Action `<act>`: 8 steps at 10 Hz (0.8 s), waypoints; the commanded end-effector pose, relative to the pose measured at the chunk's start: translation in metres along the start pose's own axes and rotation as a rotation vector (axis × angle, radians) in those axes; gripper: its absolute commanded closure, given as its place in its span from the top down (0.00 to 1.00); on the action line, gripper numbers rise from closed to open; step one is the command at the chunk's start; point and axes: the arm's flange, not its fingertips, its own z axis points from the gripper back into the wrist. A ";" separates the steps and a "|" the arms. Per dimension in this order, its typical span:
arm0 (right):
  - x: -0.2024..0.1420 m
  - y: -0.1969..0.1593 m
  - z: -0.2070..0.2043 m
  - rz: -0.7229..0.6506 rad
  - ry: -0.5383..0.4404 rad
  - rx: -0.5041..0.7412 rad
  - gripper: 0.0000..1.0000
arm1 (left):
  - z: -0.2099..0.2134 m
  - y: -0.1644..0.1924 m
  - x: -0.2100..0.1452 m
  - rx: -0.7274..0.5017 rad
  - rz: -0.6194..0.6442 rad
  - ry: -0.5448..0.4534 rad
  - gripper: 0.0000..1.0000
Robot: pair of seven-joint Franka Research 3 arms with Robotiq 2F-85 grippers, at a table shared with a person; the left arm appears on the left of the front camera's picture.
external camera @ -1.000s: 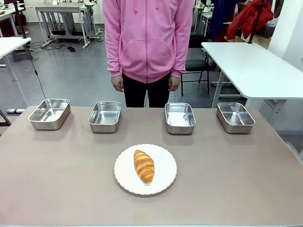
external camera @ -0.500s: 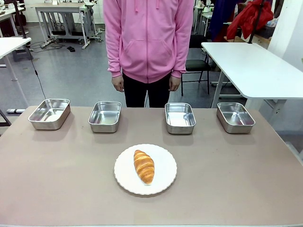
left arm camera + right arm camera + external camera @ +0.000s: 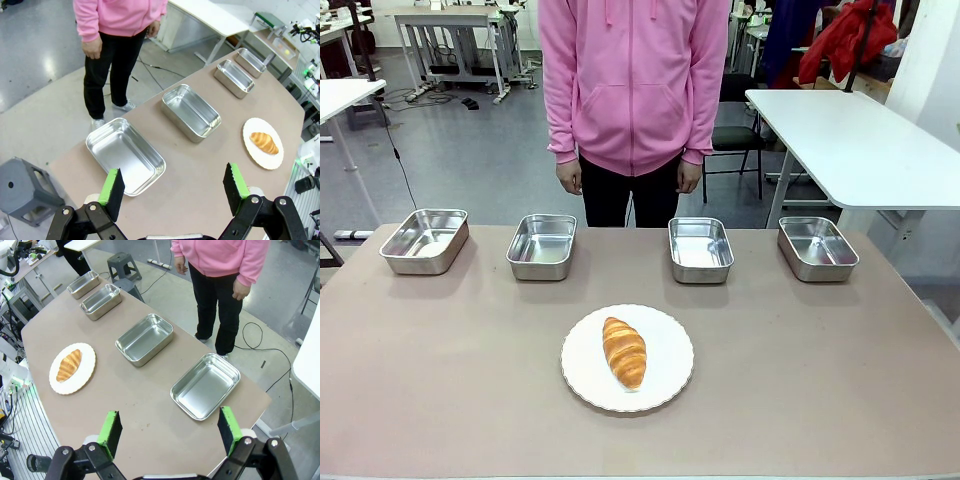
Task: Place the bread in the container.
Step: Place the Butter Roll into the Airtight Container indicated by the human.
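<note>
Nothing had shifted over the last second: the bread (image 3: 624,352) lay untouched on the white plate (image 3: 672,378) at the near middle of the surface (image 3: 820,390). The four steel containers (image 3: 541,246) in the far row stood empty, and the person's hands (image 3: 568,177) hung at the sides. The left gripper (image 3: 172,177) and the right gripper (image 3: 168,416) each hung high above the surface, fingers spread wide with nothing between them, so by my judgement the task had not begun: the pick-up was yet to come, with no sign of which container was meant.
</note>
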 end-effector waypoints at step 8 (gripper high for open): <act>0.002 0.001 0.000 0.005 -0.004 0.002 1.00 | 0.001 -0.001 0.000 -0.010 -0.008 -0.012 1.00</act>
